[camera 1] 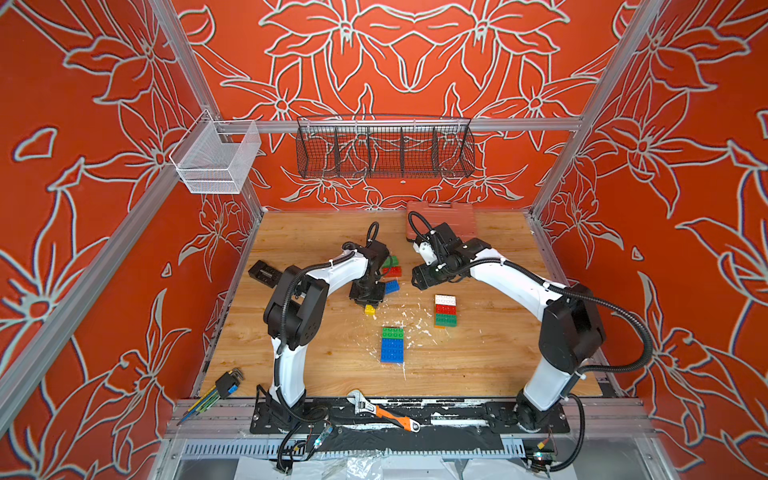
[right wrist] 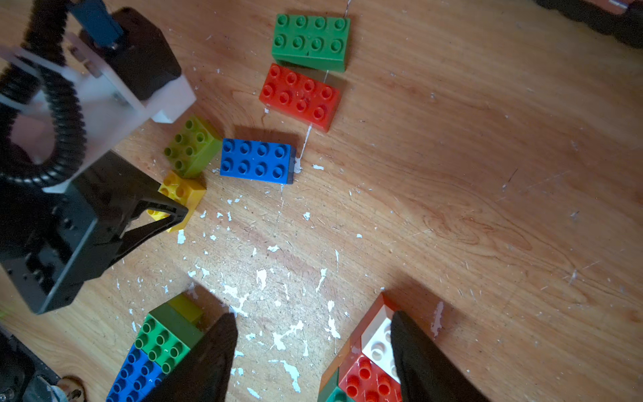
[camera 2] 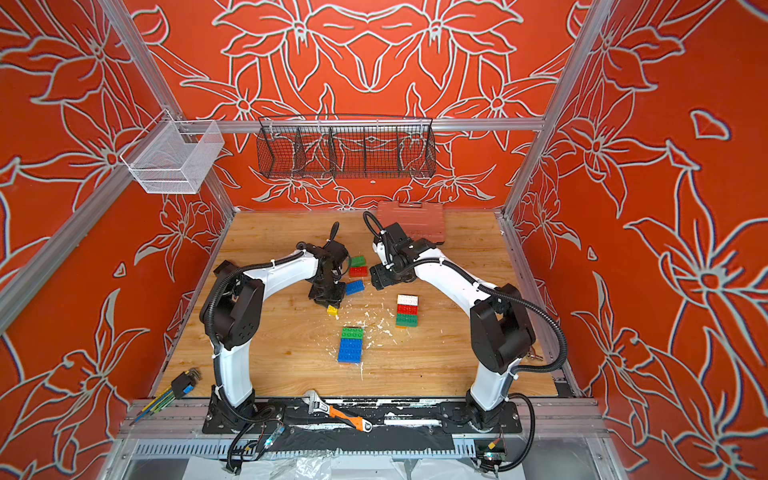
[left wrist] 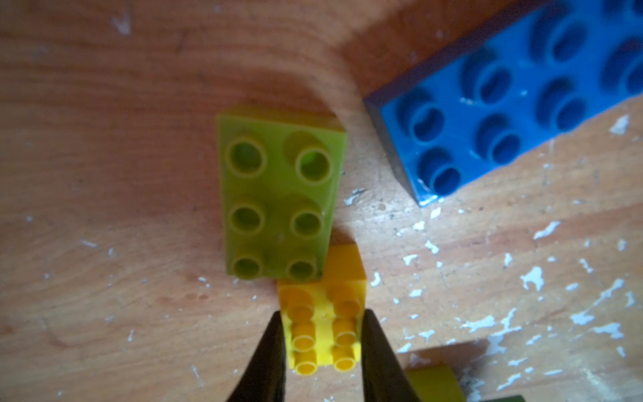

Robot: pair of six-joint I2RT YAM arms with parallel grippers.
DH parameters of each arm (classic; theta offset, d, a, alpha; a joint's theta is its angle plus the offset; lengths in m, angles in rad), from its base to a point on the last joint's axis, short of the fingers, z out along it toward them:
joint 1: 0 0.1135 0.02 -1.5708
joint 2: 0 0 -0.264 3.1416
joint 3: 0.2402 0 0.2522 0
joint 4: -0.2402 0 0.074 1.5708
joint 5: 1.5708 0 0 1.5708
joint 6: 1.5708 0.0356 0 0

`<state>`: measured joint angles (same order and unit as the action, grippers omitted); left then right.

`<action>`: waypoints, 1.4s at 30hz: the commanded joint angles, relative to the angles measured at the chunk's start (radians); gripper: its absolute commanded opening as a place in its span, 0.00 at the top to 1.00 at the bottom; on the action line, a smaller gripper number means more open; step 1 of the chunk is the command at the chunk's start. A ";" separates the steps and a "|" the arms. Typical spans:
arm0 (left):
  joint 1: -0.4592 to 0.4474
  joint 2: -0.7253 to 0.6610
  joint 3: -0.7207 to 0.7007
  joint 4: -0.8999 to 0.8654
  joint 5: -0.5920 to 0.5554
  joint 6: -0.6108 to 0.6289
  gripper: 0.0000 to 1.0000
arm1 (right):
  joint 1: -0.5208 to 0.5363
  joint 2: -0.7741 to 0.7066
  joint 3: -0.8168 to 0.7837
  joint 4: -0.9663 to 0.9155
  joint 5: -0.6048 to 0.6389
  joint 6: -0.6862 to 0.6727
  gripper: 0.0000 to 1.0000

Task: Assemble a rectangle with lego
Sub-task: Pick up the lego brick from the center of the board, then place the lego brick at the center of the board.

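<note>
while on table (left wrist: 104, 139), yellow brick (left wrist: 323, 334) inside left tool (left wrist: 322, 313)

Five single lego bricks: one green (right wrist: 310, 41), one red (right wrist: 300, 95), one blue (right wrist: 257, 160), one lime (right wrist: 192, 146), one yellow (right wrist: 181, 191). Two joined brick groups (camera 1: 392, 345) (camera 1: 445, 311), two robot arms (camera 1: 332, 274) (camera 1: 511, 278), two wire baskets (camera 1: 216, 158) (camera 1: 384, 151), one pink case (camera 1: 453, 216), one wrench (camera 1: 384, 413) and one hex key set (camera 1: 226, 384).

I log yellow brick (left wrist: 323, 334), lime brick (left wrist: 278, 195), blue brick (right wrist: 257, 160), red brick (right wrist: 301, 95), dark green brick (right wrist: 311, 40). Stack (camera 1: 445, 311): white, red, green bands. Block (camera 1: 392, 345): green, blue. Table (camera 1: 498, 357): tan wood grain, white flecks. Walls (camera 1: 104, 208): orange-red, pale flower outlines. Case (camera 1: 457, 218): salmon.
</note>
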<state>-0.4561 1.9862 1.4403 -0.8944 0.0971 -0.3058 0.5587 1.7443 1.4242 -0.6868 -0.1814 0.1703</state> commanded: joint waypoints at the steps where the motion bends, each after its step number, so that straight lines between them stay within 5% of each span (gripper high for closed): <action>1: 0.009 -0.019 -0.033 -0.008 -0.011 0.020 0.83 | 0.008 0.011 0.016 -0.019 0.025 -0.013 0.28; 12: 0.075 -0.082 -0.086 0.014 0.060 0.094 0.83 | 0.015 0.026 0.026 -0.014 0.025 -0.014 0.29; 42: 0.062 -0.006 -0.021 -0.032 0.045 0.149 0.79 | 0.017 0.058 0.050 -0.015 0.004 -0.010 0.29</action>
<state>-0.3874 1.9549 1.4010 -0.8963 0.1509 -0.1772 0.5697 1.7874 1.4448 -0.6914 -0.1658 0.1638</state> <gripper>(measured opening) 0.272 0.713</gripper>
